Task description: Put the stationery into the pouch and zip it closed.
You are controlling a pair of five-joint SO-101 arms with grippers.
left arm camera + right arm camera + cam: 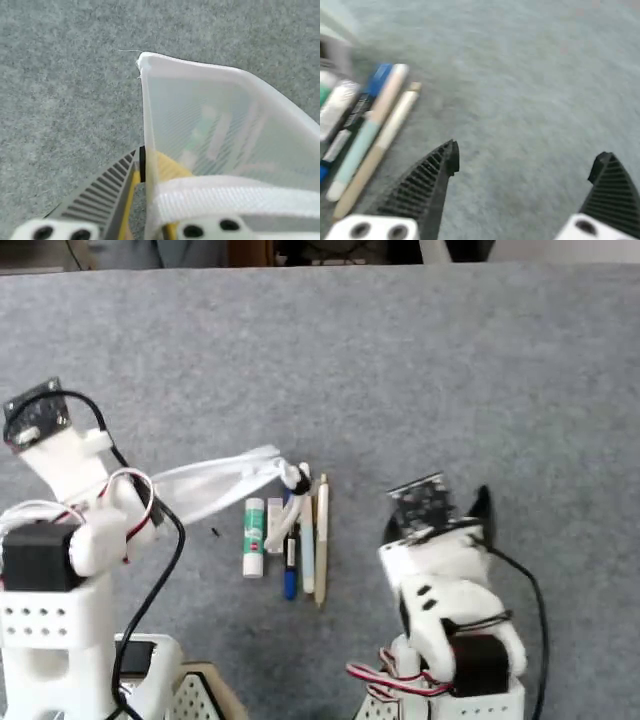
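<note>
From above, the left pincer (145,498) has one end of the see-through pouch (225,480), which stretches away from it across the grey table (400,360). The stationery lies on the table in a tight row, outside the pouch and just past the end farthest from the left pincer: a glue stick (253,537), a blue pen (290,565), a pale blue pen (307,540) and a beige pencil (321,540). The right pincer (462,510) sits well apart from the row.

In the left wrist view, the pincer is clamped on the pouch's edge. Blurred shapes show through the mesh, and I cannot tell whether they lie inside.

In the right wrist view, the right pincer gapes wide over bare table, holding nothing. The pens lie off to one side.
</note>
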